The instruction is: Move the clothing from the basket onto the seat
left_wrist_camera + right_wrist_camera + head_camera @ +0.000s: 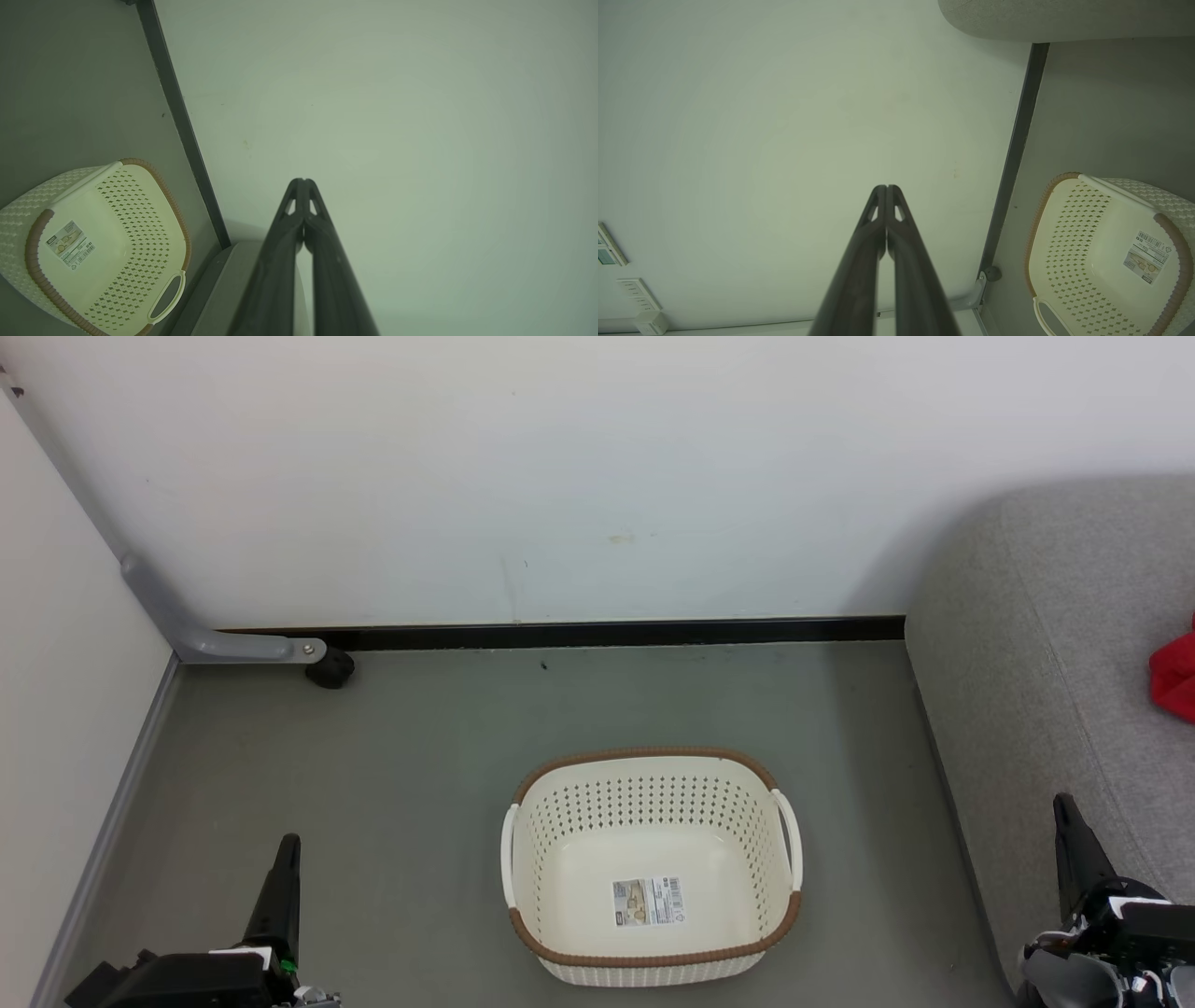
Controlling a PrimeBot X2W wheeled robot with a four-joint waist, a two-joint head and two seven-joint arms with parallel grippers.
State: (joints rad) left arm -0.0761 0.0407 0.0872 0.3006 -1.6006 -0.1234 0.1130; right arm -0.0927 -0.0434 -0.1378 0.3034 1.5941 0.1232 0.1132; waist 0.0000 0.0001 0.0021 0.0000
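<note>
**Standing by with the basket emptied and red cloth on the sofa**

The grey sofa fills the right side. The laundry basket sits on the floor beside it, bare down to its bottom label. The red clothing lies on the sofa cushion. The left claw and right claw are both pressed fully closed, gripping nothing.

The main risk is calling the job finished too early. The frame edge cuts the clothing off, so how many garments there are, and whether any hangs off the cushion, cannot be told. A low sweep of either arm could also knock the light basket.
</note>
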